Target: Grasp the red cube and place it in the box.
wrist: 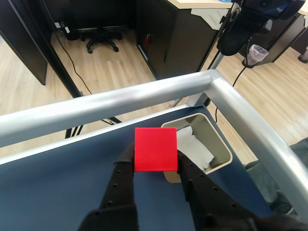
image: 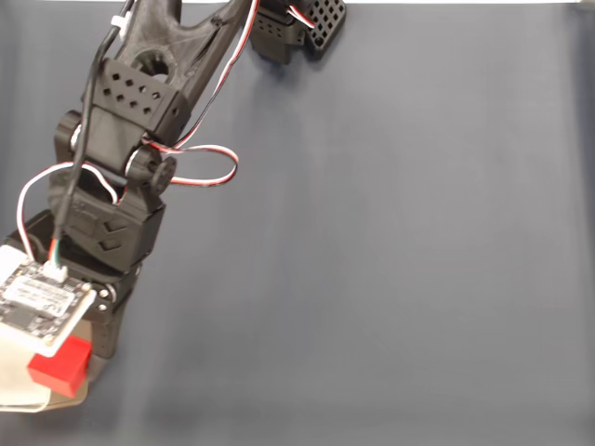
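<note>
The red cube (wrist: 155,149) is clamped between the black fingers (wrist: 124,168) of my gripper (wrist: 155,162), which is shut on it. In the wrist view the tan box (wrist: 222,147) with its white lining lies just beyond the cube and to the right, near the table's corner. In the fixed view the arm reaches down to the lower left. There the gripper (image: 67,358) holds the cube (image: 58,367) above the box (image: 17,376), whose pale lining and tan rim show beneath it. Part of the box is hidden by the wrist.
A silver metal rail (wrist: 144,96) frames the table's far edge and right corner, close to the box. The dark blue table top (image: 390,260) stretches open to the right in the fixed view. A circuit board (image: 37,302) sits on the wrist.
</note>
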Motion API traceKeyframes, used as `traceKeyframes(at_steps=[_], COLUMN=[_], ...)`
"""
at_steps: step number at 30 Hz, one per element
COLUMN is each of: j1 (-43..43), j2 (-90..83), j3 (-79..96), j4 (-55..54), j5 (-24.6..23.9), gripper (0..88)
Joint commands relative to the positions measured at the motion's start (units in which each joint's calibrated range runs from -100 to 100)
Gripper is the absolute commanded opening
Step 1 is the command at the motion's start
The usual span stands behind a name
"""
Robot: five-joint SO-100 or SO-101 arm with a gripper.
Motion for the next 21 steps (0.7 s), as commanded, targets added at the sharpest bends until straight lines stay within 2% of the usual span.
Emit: traceKeyframes(at_steps=[1, 21], j1=[1.5, 6.8], j2=[0.4, 9.5], j3=[-5.0, -14.0], j4=[-1.4, -1.5], j5=[-0.4, 0.5], gripper=[2.7, 2.6])
